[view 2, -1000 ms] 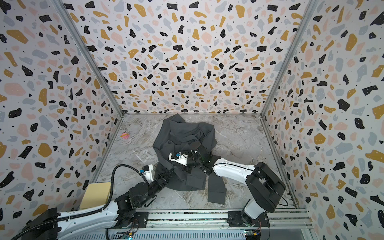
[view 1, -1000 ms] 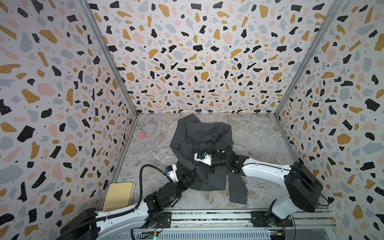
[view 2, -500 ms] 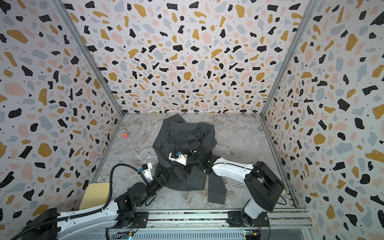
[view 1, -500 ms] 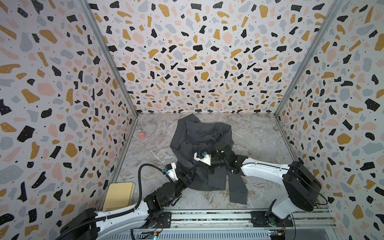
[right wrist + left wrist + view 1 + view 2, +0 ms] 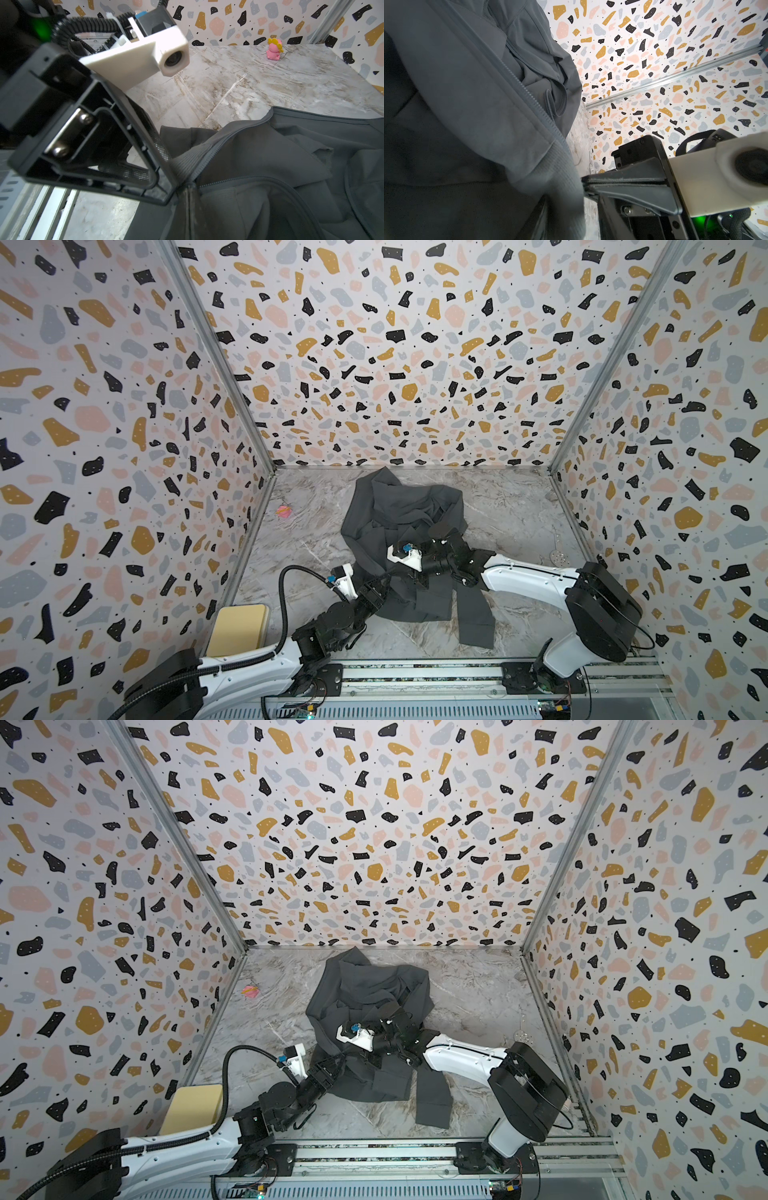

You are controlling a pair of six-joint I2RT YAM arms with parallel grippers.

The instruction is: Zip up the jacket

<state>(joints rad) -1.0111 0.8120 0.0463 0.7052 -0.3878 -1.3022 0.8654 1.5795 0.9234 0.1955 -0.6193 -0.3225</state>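
Observation:
The dark grey jacket (image 5: 399, 506) (image 5: 365, 986) lies crumpled mid-table, one sleeve trailing toward the front. My left gripper (image 5: 384, 583) (image 5: 332, 1065) sits at its front-left hem. In the left wrist view the ribbed hem (image 5: 560, 166) lies between the jaws of that gripper (image 5: 569, 197), which stand partly apart, with table showing beside the cloth. My right gripper (image 5: 417, 580) (image 5: 376, 1061) reaches in from the right. In the right wrist view it (image 5: 189, 187) is shut where the two zip tracks (image 5: 207, 158) meet at the hem, right beside the left gripper's fingers (image 5: 162, 149).
A small pink toy (image 5: 284, 511) (image 5: 274, 49) sits at the back left. A yellow sponge block (image 5: 239, 628) leans at the front-left wall. A metal strainer (image 5: 557, 556) lies by the right wall. The arms' rail (image 5: 415, 672) runs along the front edge.
The left gripper has risen slightly and its jaws have narrowed around the ribbed edge. The right gripper has stayed shut, shifting only slightly.

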